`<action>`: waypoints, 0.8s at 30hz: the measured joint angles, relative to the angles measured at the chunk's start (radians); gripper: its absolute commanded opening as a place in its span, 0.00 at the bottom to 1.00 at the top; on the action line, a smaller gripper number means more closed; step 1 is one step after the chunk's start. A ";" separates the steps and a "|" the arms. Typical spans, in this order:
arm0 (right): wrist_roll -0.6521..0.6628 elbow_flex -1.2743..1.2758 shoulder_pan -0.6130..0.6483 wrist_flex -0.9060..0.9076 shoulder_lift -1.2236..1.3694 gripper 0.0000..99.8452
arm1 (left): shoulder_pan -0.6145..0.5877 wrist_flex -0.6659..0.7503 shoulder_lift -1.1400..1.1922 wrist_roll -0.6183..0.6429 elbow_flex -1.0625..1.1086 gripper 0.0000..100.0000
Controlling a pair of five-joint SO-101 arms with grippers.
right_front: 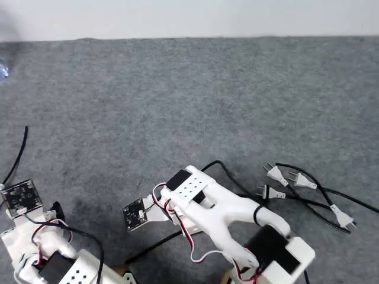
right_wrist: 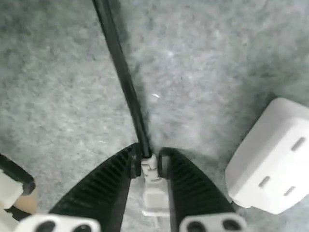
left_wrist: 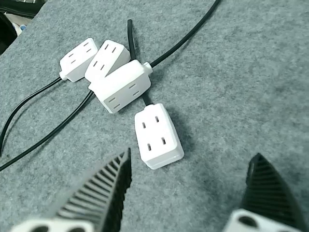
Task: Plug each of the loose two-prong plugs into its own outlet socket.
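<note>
Plug (right_wrist: 153,195) clamped in right pincer (right_wrist: 149,154), mostly hidden, black cord (right_wrist: 118,67) running off; outlet socket (right_wrist: 270,159) just beside, cut off. Left pincer (left_wrist: 192,157) wide open above four sockets (left_wrist: 119,86). Other loose plugs (right_front: 275,173) on surface (right_front: 177,106), right side

Bare desk (right_front: 189,94) spans the far half of the high view. Toward the right edge, 4 loose plugs (right_front: 266,191) and their black cords (right_front: 302,200) cross the surface. Ahead of the wide-spread left gripper (left_wrist: 193,155), 4 sockets (left_wrist: 157,135) cluster over crossing cables (left_wrist: 131,36). Another socket (right_wrist: 270,159) lies just beside the right gripper (right_wrist: 150,151), whose fingers (right_wrist: 193,193) pinch a plug (right_wrist: 153,186); its cord (right_wrist: 120,72) runs ahead.
</note>
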State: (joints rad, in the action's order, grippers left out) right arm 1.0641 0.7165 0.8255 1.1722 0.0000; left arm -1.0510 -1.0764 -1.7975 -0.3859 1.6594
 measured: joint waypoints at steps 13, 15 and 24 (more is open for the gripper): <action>-0.061 -0.078 -0.041 0.055 -0.008 0.01 | 0.000 0.000 0.000 0.000 0.018 0.36; -0.097 -0.109 -0.041 0.081 -0.061 0.01 | 0.000 0.000 0.000 0.000 0.018 0.36; -0.368 -0.301 -0.170 0.184 -0.341 0.01 | 0.000 0.000 0.000 0.000 0.018 0.36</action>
State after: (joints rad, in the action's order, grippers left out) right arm 0.6958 0.4158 0.6552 1.3564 -0.3406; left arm -1.0510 -1.0764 -1.7975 -0.3859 1.6778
